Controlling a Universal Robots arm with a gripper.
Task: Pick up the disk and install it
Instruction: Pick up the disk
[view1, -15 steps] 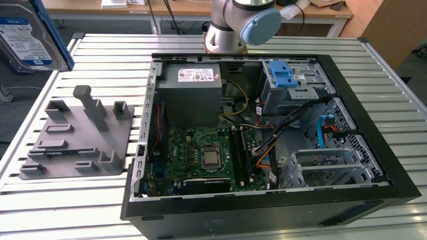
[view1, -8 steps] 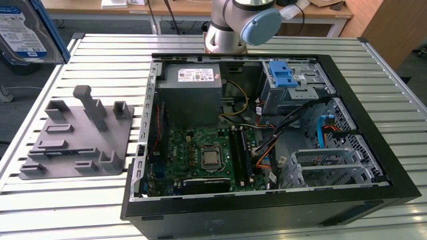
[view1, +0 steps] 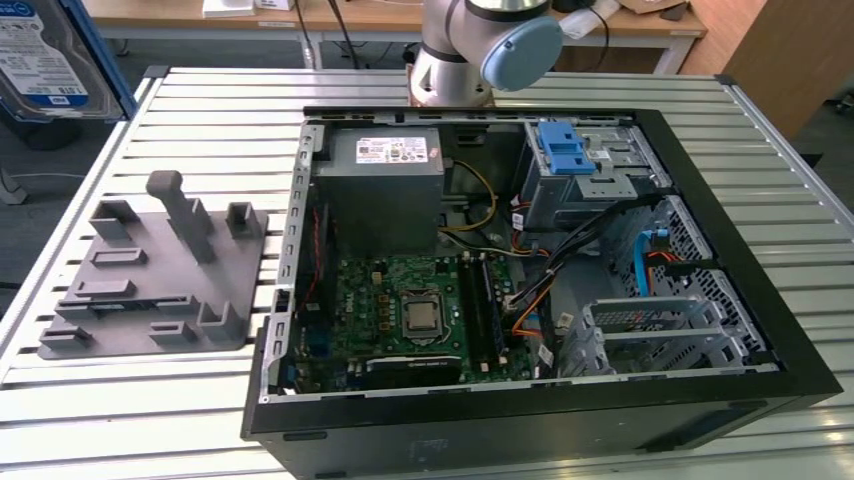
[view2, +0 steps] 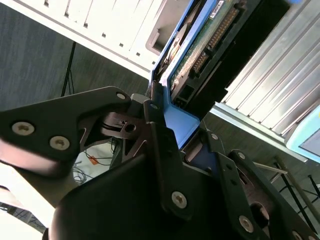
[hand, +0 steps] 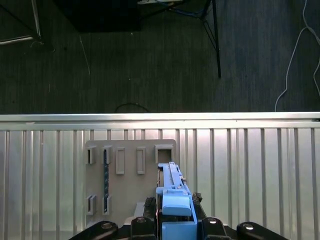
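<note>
Now, the gripper (view2: 175, 120) is closed on the disk (view2: 200, 45), its black fingers (view2: 152, 117) clamping the blue side rail. In the second wrist view the disk's green circuit board faces the camera.

In the first wrist view the disk (hand: 170, 177) stands on edge between the fingers, held in the air over a grey fixture (hand: 125, 195) that lies on a slatted metal table (hand: 250, 175).

In the exterior view the disk (view1: 47, 60) shows its white-and-blue label at the exterior view's far left, well apart from the open case (view1: 747, 300). The case lies on the table (view1: 160, 400), with the fixture (view1: 134, 280) beside it. Inside the case are a green motherboard (view1: 414, 310) and a metal cage with a blue latch (view1: 567, 155).
</note>
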